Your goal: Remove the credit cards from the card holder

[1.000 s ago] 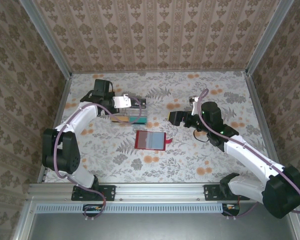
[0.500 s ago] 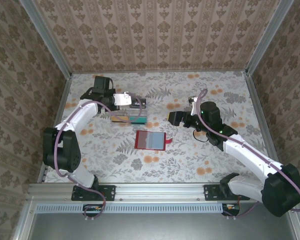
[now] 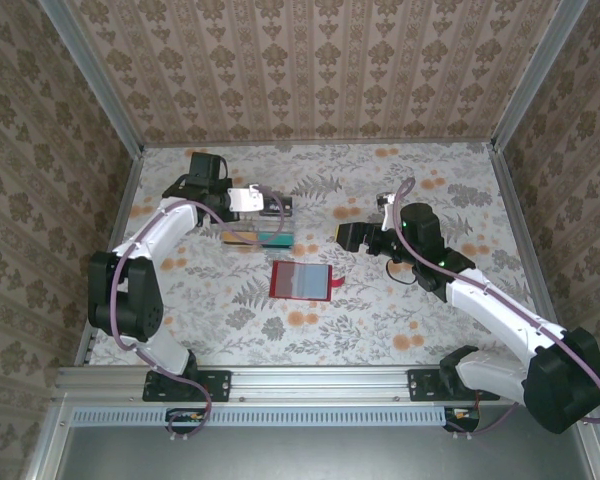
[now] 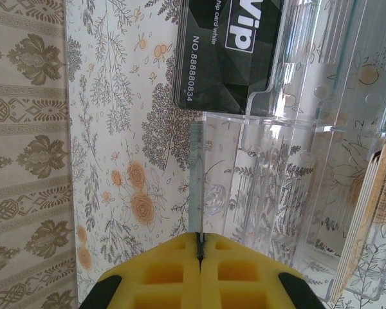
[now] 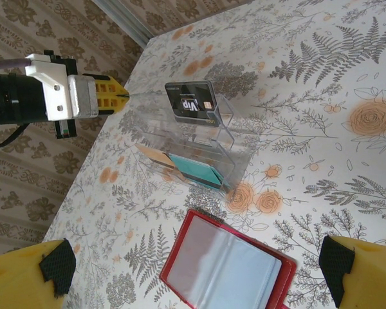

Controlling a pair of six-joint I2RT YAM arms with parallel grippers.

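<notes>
The card holder (image 3: 302,281) lies open and flat mid-table, red with pale clear sleeves (image 5: 228,270). My left gripper (image 3: 238,200) is shut on a thin credit card (image 4: 197,180), seen edge-on, held just above the left end of a clear plastic tray (image 4: 289,180). A black credit card (image 4: 228,51) with pale print stands in the tray's far slot. A teal card (image 5: 196,168) and a tan card (image 5: 156,158) lean in its near slots. My right gripper (image 5: 196,261) hovers open behind and right of the card holder, right of the tray, with nothing between its fingers (image 5: 51,261).
The tray (image 3: 260,225) sits behind and left of the card holder. Patterned walls close in the table at the back and both sides, with a metal rail (image 3: 300,380) along the near edge. Bare floral tablecloth (image 3: 400,320) lies in front of and right of the wallet.
My left gripper, still shut on the card, has edged slightly toward the far wall over the tray. The right arm and the card holder have not moved.
</notes>
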